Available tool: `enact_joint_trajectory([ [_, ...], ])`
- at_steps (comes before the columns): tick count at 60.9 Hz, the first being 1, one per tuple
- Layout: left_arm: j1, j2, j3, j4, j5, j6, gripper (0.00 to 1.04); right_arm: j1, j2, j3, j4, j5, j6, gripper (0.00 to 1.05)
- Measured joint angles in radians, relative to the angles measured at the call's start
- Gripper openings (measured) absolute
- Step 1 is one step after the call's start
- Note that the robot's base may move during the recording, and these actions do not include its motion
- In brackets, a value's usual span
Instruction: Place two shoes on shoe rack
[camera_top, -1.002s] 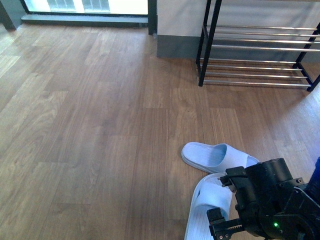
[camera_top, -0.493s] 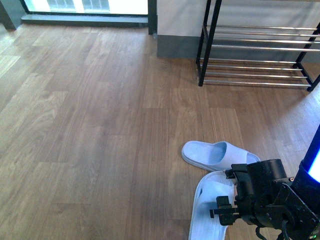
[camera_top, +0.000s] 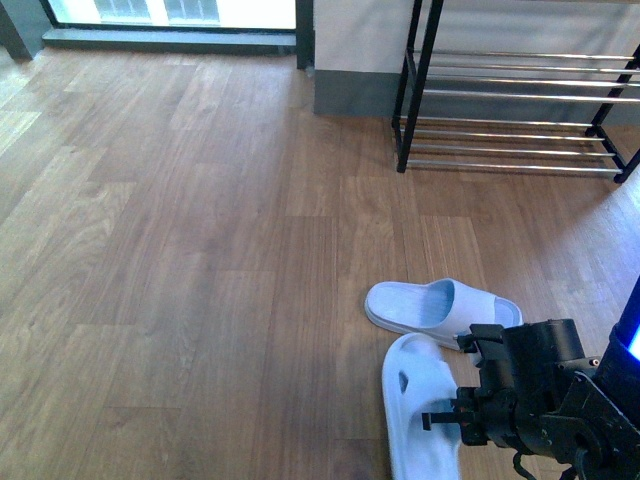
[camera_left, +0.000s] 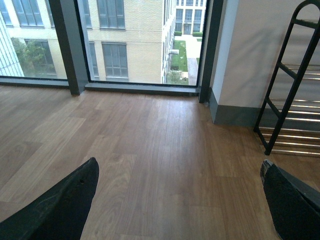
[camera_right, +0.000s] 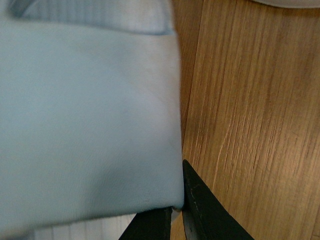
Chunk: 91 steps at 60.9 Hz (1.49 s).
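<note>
The two shoes here are light blue slide slippers on the wood floor. One slipper (camera_top: 440, 305) lies flat, toe to the right. The other slipper (camera_top: 420, 405) is just in front of it, lying flat on the floor, with my right gripper (camera_top: 455, 415) shut on its edge. The right wrist view shows that slipper (camera_right: 85, 115) filling the frame, pinched at the right gripper (camera_right: 177, 200). The shoe rack (camera_top: 510, 100), black frame with chrome bars, stands at the far right by the wall. My left gripper (camera_left: 179, 167) hangs open over bare floor, with the shoe rack (camera_left: 285, 100) off to one side.
A grey wall base (camera_top: 355, 90) sits beside the rack. A floor-level window (camera_top: 170, 12) with a dark frame runs along the far side. Bare wood floor (camera_top: 200, 250) spans the left and middle.
The near slipper still lies flat, shifted slightly, with my right gripper now shut on it. The right arm has shifted slightly. The far slipper stays put.
</note>
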Motion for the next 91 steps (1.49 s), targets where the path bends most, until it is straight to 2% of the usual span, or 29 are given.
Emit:
enact_joint_trajectory([
  [16,0.000,0.000,0.000,0.000,0.000,0.000,0.95,-0.052,-0.294,-0.299,0.145,0.021,-0.072,0.01],
  [25,0.000,0.000,0.000,0.000,0.000,0.000,0.95,-0.117,-0.531,-0.464,0.126,0.050,-0.102,0.01],
  [36,0.000,0.000,0.000,0.000,0.000,0.000,0.95,-0.197,-1.044,-0.613,-0.095,0.059,-0.104,0.01],
  [54,0.000,0.000,0.000,0.000,0.000,0.000,0.95,-0.210,-1.785,-0.702,-0.488,0.077,-0.091,0.01],
  [59,0.000,0.000,0.000,0.000,0.000,0.000,0.95,-0.216,-1.932,-0.723,-0.557,0.075,-0.085,0.01],
  [91,0.000,0.000,0.000,0.000,-0.003,0.000,0.95,-0.219,-1.999,-0.730,-0.567,0.070,-0.074,0.01],
])
